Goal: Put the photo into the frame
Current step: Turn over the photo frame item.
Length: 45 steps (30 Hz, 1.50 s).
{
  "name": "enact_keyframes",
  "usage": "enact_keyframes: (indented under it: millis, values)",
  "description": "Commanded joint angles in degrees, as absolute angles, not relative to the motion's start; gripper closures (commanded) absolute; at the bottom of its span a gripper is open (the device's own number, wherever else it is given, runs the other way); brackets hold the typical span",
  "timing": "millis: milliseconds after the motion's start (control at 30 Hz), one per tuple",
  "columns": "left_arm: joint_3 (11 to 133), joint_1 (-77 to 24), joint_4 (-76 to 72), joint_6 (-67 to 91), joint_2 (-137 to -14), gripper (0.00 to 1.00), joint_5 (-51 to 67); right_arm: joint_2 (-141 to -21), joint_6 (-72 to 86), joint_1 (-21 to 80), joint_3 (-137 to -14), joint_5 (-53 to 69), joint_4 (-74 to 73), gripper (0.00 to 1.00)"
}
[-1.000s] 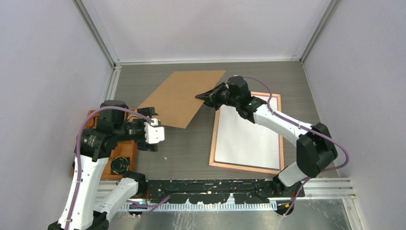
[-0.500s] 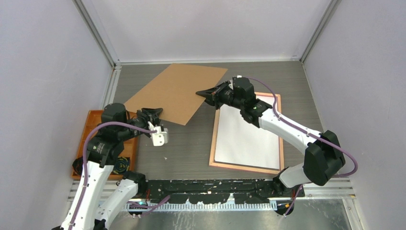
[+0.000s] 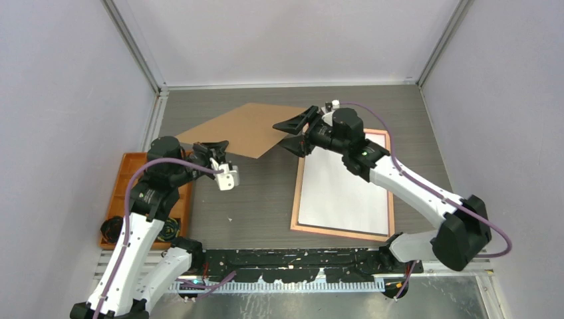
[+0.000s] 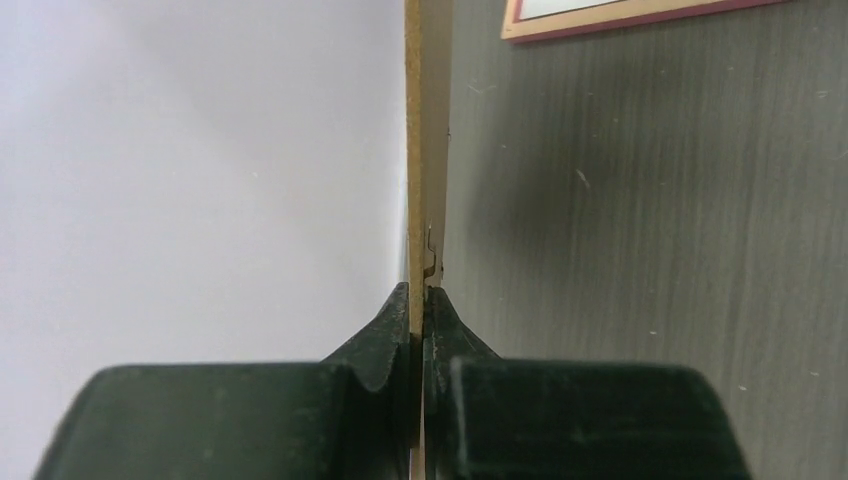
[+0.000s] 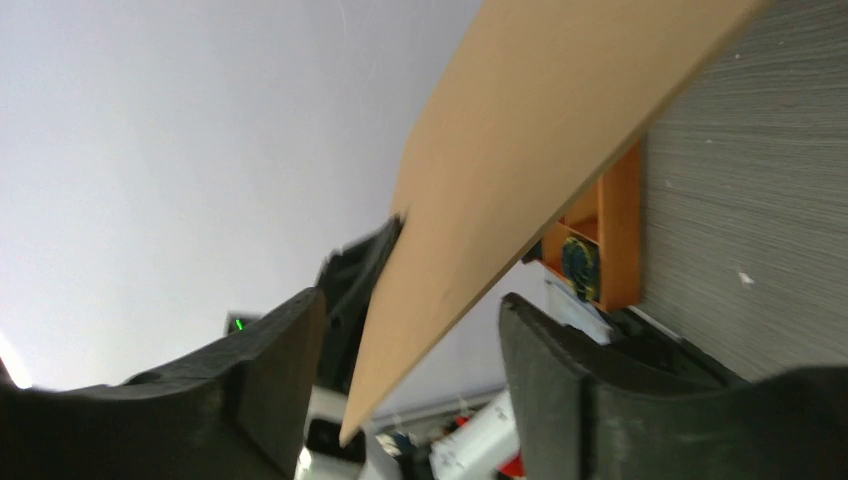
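Left gripper (image 4: 420,300) pinches the brown backing board (image 3: 239,129) at its lower-left edge. Right gripper (image 3: 284,135) gapes wide around the board's right edge. Right of centre, the photo (image 3: 342,193) lies white-side-up inside the frame (image 3: 296,199).

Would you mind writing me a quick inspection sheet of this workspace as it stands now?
Surface: grey wood-grain table, a few pale specks.
Job's things: frame lies flat on the right, the photo white side up within its border.
Clutter: brown backing board lifted at a tilt; orange tray at left edge.
Grippers: left gripper shut on the board's lower-left edge; right gripper open around its right edge.
Cables: a purple cable along each arm.
Surroundings: pale walls on three sides.
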State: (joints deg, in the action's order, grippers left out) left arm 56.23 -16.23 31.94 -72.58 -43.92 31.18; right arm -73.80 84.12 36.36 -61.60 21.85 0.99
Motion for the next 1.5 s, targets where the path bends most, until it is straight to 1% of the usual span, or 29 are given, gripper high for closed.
enact_keyframes:
  millis: [0, 67, 100, 200, 267, 333, 400, 500, 633, 700, 800, 967, 1200, 1300, 1400, 1467]
  values:
    - [66.17, -16.35, 31.96, -69.84, -46.00, 0.99, 33.41, -68.00, 60.34, 34.38, -72.78, 28.12, -15.91, 0.17]
    - [72.20, -16.35, 39.23, -67.58, -48.69, 1.00, 35.08, -67.47, 49.91, 33.64, -78.35, 31.00, -24.63, 0.02]
    - [75.27, -16.35, 42.63, -66.29, -49.82, 1.00, 36.11, -67.17, 44.31, 33.59, -81.13, 31.39, -29.85, 0.00]
    - [82.36, -16.35, 51.36, -65.48, -52.37, 1.00, 40.19, -64.81, 26.72, 33.83, -85.31, 26.08, -39.94, 0.00]
    - [85.33, -16.35, 56.03, -65.54, -53.32, 1.00, 42.90, -61.35, 15.72, 33.83, -82.35, 22.77, -39.32, 0.00]
    - [88.15, -16.35, 60.48, -65.58, -54.16, 1.00, 45.74, -57.12, 8.94, 33.86, -77.59, 21.28, -35.58, 0.00]
    - [91.18, -16.35, 65.08, -65.99, -55.02, 1.00, 47.48, -55.14, 2.93, 33.93, -75.61, 22.44, -33.99, 0.00]
    - [95.55, -16.35, 72.09, -67.34, -56.36, 1.00, 49.35, -54.96, -3.90, 33.91, -76.50, 28.38, -34.49, 0.00]
    - [99.23, -16.35, 78.62, -68.99, -57.87, 1.00, 50.38, -56.09, -7.98, 34.35, -79.09, 33.35, -34.88, 0.00]
    - [99.46, -16.35, 79.49, -69.61, -58.08, 1.00, 50.18, -57.06, -8.99, 35.03, -79.81, 34.53, -35.12, 0.00]
    - [99.02, -16.35, 79.82, -70.13, -58.09, 1.00, 49.35, -58.52, -9.10, 37.25, -79.60, 35.62, -34.34, 0.04]
    - [99.83, -16.35, 81.37, -70.67, -58.74, 1.00, 49.13, -60.65, -11.25, 42.18, -78.81, 31.85, -33.47, 0.10]
    - [99.78, -16.35, 81.78, -71.09, -58.98, 1.00, 48.61, -63.49, -12.07, 45.08, -78.14, 32.71, -32.28, 0.11]
    - [99.83, -16.35, 81.79, -71.69, -58.96, 1.00, 48.43, -64.70, -13.27, 45.87, -77.85, 30.45, -31.59, 0.14]
    - [100.06, -16.35, 81.95, -72.17, -59.06, 1.00, 48.26, -65.83, -14.66, 46.01, -77.04, 26.45, -29.70, 0.14]
    - [100.31, -16.35, 82.63, -72.52, -59.27, 1.00, 48.24, -66.84, -15.54, 46.01, -77.03, 26.62, -29.10, 0.14]
